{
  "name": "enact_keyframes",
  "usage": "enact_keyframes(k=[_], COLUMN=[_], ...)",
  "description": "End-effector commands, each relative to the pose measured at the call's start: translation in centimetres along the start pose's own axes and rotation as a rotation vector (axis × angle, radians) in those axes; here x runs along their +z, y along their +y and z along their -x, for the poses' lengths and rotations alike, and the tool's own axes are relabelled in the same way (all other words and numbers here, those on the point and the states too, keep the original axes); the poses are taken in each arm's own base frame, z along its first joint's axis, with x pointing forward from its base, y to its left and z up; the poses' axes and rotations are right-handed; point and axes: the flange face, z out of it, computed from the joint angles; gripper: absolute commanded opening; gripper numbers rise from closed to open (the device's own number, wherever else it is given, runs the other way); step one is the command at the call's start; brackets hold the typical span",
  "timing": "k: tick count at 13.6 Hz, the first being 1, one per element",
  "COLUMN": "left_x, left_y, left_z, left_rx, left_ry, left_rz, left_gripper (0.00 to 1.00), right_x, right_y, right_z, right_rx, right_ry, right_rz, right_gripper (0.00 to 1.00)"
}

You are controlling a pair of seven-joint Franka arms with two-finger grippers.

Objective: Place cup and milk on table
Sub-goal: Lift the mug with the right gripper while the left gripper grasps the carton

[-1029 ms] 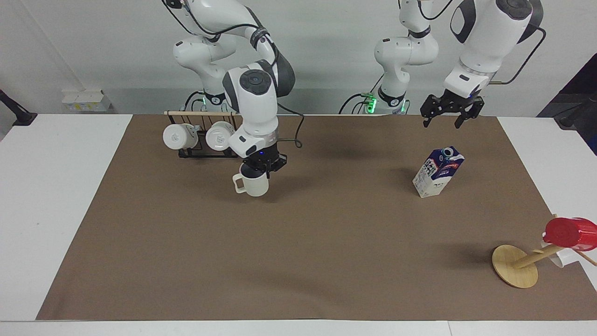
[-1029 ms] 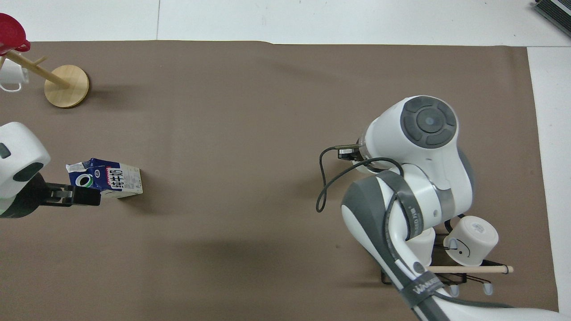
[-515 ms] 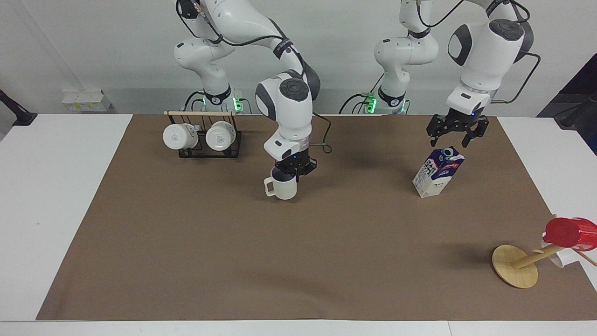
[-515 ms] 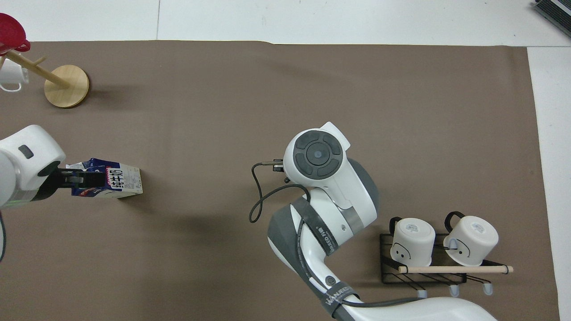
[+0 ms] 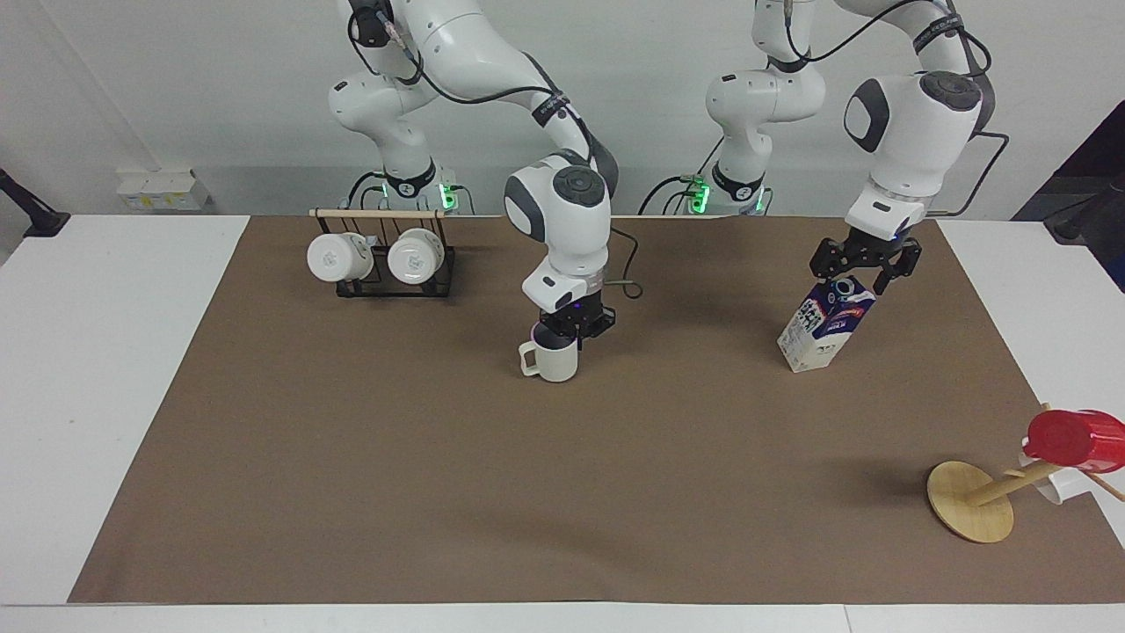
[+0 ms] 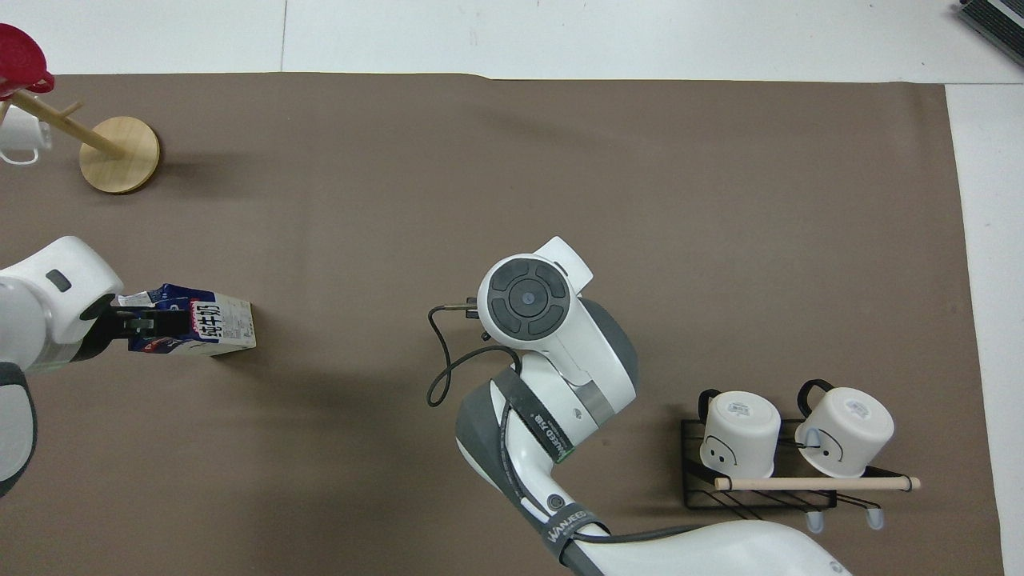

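White wall backs the two arms at the top of your facing view, and below them the counter (image 5: 105,396) carries a wide brown sheet (image 5: 562,492). Near the centre of that view you see the right hand (image 5: 569,327) closed on the rim of the cup (image 5: 554,360), which sits low on the sheet or just above it; you cannot tell which. Your overhead view hides the cup entirely under the arm's wrist. At centre right of the facing view the left hand (image 5: 865,272) spreads its fingers wide on either side of the tilted top of the milk (image 5: 824,323), which stands on the sheet. At upper left, a black wire rack (image 5: 387,283) holds two white mugs (image 5: 339,257). At lower right, a wooden stand (image 5: 970,501) carries a red cup (image 5: 1074,438).
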Motion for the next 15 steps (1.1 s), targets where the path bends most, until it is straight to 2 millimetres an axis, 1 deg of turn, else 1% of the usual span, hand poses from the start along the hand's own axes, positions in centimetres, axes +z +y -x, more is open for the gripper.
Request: enact_keyframes(k=[1,2,3,4,5,6,7,8,10,11,12,13,15], left_x=[0.6,0.6,0.6,0.8,0.9,1.1,1.1,1.1,1.1,1.1,1.0,0.9,0.3], left_y=[0.2,0.2,0.1,0.1,0.0,0.0,0.0,0.0,0.1,0.3,0.3,0.3,0.2], left_z=[0.1,0.1,0.0,0.0,0.0,-0.1,-0.1,-0.1,-0.1,0.0,-0.1,-0.2,-0.5], left_rx=[-0.013,-0.010,-0.012,-0.011,-0.016,-0.016,-0.016,-0.016,-0.021,-0.018,-0.018,-0.019,-0.021], left_ry=[0.016,0.019,0.023,0.021,0.020,0.017,0.016,0.016,0.014,0.015,0.015,0.016,0.021], left_rz=[-0.013,-0.013,-0.013,-0.012,-0.013,-0.012,-0.012,-0.012,-0.012,-0.011,-0.011,-0.011,-0.012], left_gripper=[1.00,0.99,0.95,0.91,0.90,0.86,0.80,0.72,0.63,0.56,0.52,0.47,0.43], right_x=[0.2,0.3,0.4,0.4,0.4,0.4,0.3,0.4,0.5,0.5,0.5,0.4,-0.1], right_y=[0.0,0.0,0.1,0.0,-0.4,-0.4,-0.4,-0.4,-0.4,-0.5,-0.4,-0.5,-0.6], right_z=[0.0,0.1,0.1,0.3,0.8,0.7,0.8,1.0,1.1,1.1,1.1,1.2,1.1], right_rx=[0.008,0.008,0.000,-0.022,-0.037,-0.039,-0.040,-0.041,-0.039,-0.029,-0.026,-0.026,-0.027], right_ry=[-0.002,-0.006,-0.009,-0.010,-0.015,-0.015,-0.016,-0.019,-0.025,-0.031,-0.036,-0.041,-0.034], right_rz=[-0.012,-0.009,-0.008,-0.008,-0.011,-0.011,-0.012,-0.011,-0.013,-0.023,-0.022,-0.019,-0.015], right_gripper=[0.00,0.00,0.00,0.00,0.00,0.00,0.00,0.00,0.01,0.37,0.90,1.00,1.00])
